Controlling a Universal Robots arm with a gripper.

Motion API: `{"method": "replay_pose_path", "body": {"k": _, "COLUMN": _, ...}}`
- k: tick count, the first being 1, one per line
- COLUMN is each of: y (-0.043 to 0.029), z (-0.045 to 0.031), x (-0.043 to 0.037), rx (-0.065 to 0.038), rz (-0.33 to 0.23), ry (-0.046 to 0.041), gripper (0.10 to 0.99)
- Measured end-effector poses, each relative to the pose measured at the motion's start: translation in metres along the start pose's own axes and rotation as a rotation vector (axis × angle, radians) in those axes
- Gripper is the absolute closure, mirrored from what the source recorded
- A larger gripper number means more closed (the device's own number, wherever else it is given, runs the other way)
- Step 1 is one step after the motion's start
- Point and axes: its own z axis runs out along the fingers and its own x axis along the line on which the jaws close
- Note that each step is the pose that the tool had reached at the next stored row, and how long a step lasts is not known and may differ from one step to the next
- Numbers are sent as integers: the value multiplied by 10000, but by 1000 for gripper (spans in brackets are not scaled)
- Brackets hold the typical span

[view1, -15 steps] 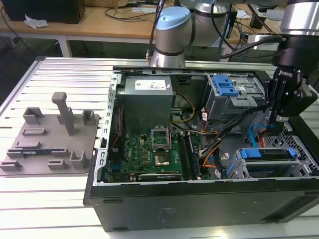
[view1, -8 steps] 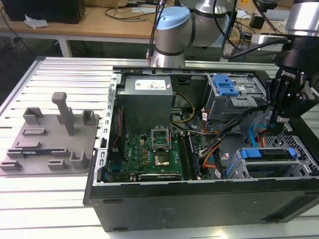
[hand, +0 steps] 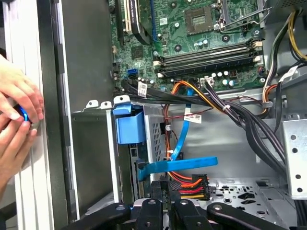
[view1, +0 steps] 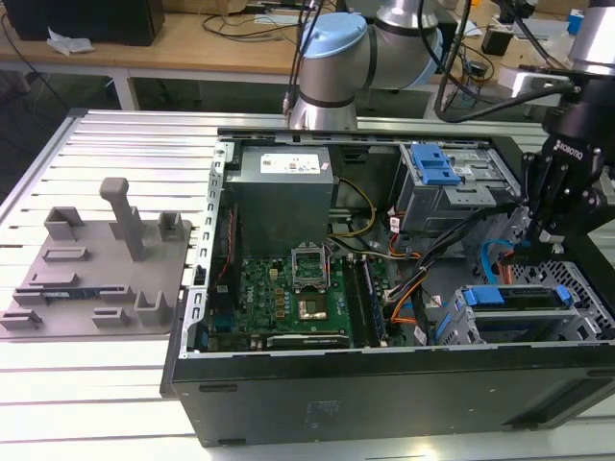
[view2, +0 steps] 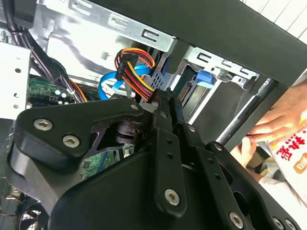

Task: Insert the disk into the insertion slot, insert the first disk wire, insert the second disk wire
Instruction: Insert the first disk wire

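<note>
On a slatted bench [view1: 115, 144], the disk [view1: 509, 298] sits inside the insertion slot [view1: 577, 322] while the gripper [hand: 168, 186], fingers pinched shut on the multicoloured power wire [hand: 193, 184], seems mid first-wire step, needing square alignment with the disk's socket.

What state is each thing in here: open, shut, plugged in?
Black computer tower case: lying on its side, panel off.
Silver disk in blue plastic frame: sitting in grey sheet-metal insertion slot.
Red, yellow and black wire bundle: plug end at the gripper.
Blue flat cable: reaches the disk's back; connection unclear.
</note>
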Motion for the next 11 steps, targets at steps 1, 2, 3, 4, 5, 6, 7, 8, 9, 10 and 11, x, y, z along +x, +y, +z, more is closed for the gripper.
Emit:
{"method": "replay_pose_path", "body": {"k": 1, "y": -6, "z": 2, "x": 16, "rx": -10, "rz": -6, "ry": -76, "gripper": 922}}
{"method": "replay_pose_path", "body": {"k": 2, "y": -14, "z": 5, "x": 40, "rx": -23, "rz": -12, "ry": -196, "gripper": 922}}
{"method": "replay_pose_path", "body": {"k": 3, "y": -22, "z": 10, "x": 69, "rx": -38, "rz": -20, "ry": -341, "gripper": 922}}
{"method": "replay_pose_path", "body": {"k": 4, "y": -25, "z": 14, "x": 87, "rx": -45, "rz": -24, "ry": -391, "gripper": 922}}
{"method": "replay_pose_path", "body": {"k": 5, "y": -29, "z": 22, "x": 114, "rx": -54, "rz": -30, "ry": -427, "gripper": 922}}
{"method": "replay_pose_path", "body": {"k": 6, "y": -30, "z": 26, "x": 135, "rx": -63, "rz": -37, "ry": -443, "gripper": 922}}
{"method": "replay_pose_path", "body": {"k": 7, "y": -31, "z": 27, "x": 150, "rx": -68, "rz": -51, "ry": -463, "gripper": 922}}
{"method": "replay_pose_path", "body": {"k": 8, "y": -32, "z": 25, "x": 157, "rx": -69, "rz": -59, "ry": -478, "gripper": 922}}
{"method": "replay_pose_path", "body": {"k": 9, "y": -33, "z": 22, "x": 166, "rx": -71, "rz": -70, "ry": -510, "gripper": 922}}
{"method": "replay_pose_path", "body": {"k": 10, "y": -34, "z": 13, "x": 182, "rx": -82, "rz": -92, "ry": -637, "gripper": 922}}
{"method": "replay_pose_path", "body": {"k": 11, "y": -38, "z": -8, "x": 203, "rx": -103, "rz": -114, "ry": -886, "gripper": 922}}
